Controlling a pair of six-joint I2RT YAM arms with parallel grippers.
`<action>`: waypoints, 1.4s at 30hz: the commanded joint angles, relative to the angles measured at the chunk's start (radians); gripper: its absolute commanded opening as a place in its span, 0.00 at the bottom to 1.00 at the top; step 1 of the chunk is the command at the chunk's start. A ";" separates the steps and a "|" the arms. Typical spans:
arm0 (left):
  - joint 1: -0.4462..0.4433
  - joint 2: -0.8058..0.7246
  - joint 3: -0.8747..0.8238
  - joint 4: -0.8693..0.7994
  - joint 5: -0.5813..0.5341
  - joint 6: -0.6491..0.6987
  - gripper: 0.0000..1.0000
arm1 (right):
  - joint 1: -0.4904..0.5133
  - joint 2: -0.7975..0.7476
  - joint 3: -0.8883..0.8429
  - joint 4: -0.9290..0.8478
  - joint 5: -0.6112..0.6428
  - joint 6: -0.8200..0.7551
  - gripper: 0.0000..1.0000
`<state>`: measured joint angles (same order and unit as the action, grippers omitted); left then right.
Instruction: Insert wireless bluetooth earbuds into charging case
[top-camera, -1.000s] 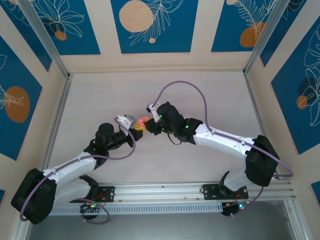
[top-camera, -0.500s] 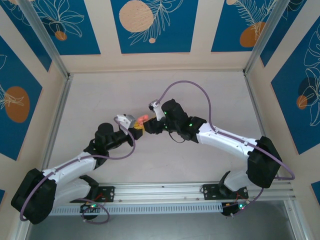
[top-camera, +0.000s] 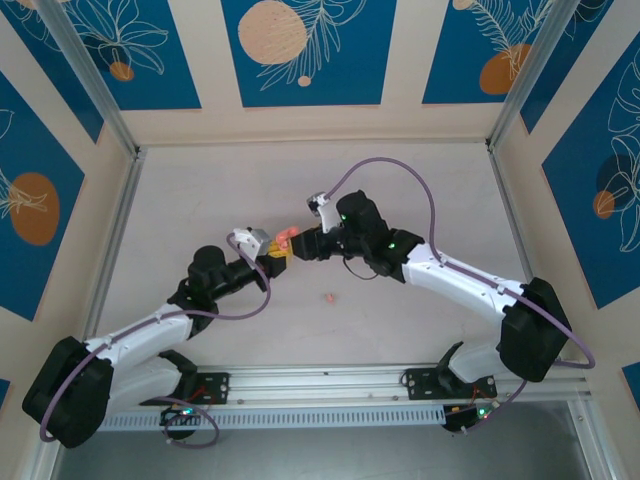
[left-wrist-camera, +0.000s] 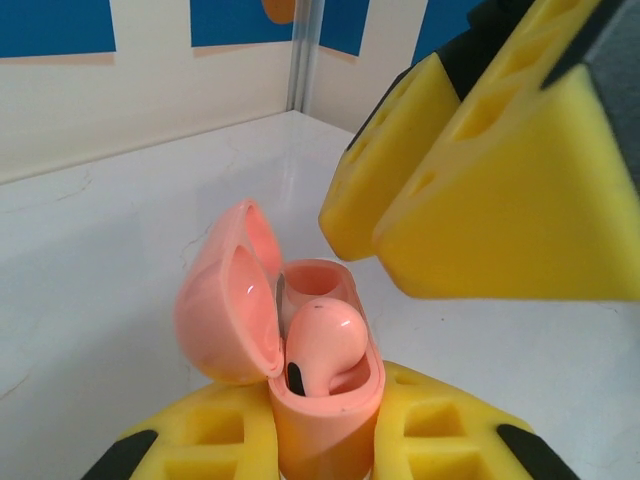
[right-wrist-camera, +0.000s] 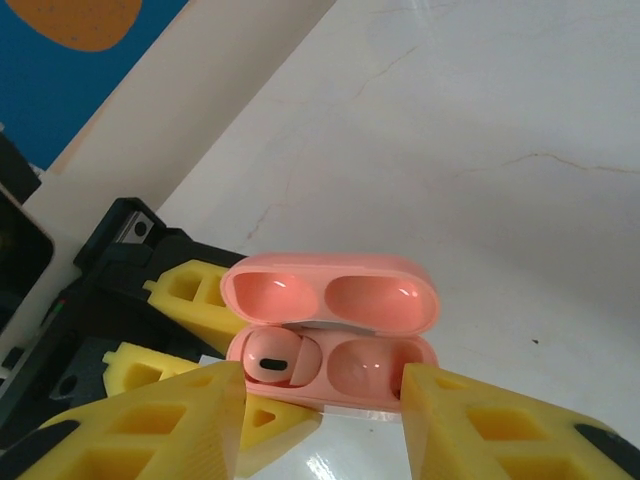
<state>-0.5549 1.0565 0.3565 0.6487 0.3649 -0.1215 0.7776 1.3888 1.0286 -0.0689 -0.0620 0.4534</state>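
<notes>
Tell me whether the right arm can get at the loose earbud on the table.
Probably yes: the earbud lies alone on the table near the right gripper, whose jaws are open and empty.

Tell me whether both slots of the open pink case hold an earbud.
No: an earbud sits in one slot of the charging case, while the slot beside it is empty.

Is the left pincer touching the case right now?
Touching. The left wrist view shows the open case clamped in the left pincer, its two yellow fingers pressed against the case's sides with no gap.
</notes>
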 joint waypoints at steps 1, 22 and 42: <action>-0.004 0.005 0.009 0.001 -0.048 0.016 0.16 | -0.034 -0.028 -0.015 -0.037 -0.023 0.057 0.45; -0.005 0.005 -0.019 -0.061 -0.132 -0.015 0.17 | -0.133 0.002 -0.056 -0.749 -0.084 0.282 0.40; -0.005 -0.103 -0.042 -0.154 -0.162 -0.001 0.17 | -0.011 0.396 0.034 -0.715 -0.166 0.215 0.38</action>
<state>-0.5549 0.9802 0.3275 0.5190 0.2230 -0.1287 0.7540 1.7718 1.0409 -0.7559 -0.1841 0.6895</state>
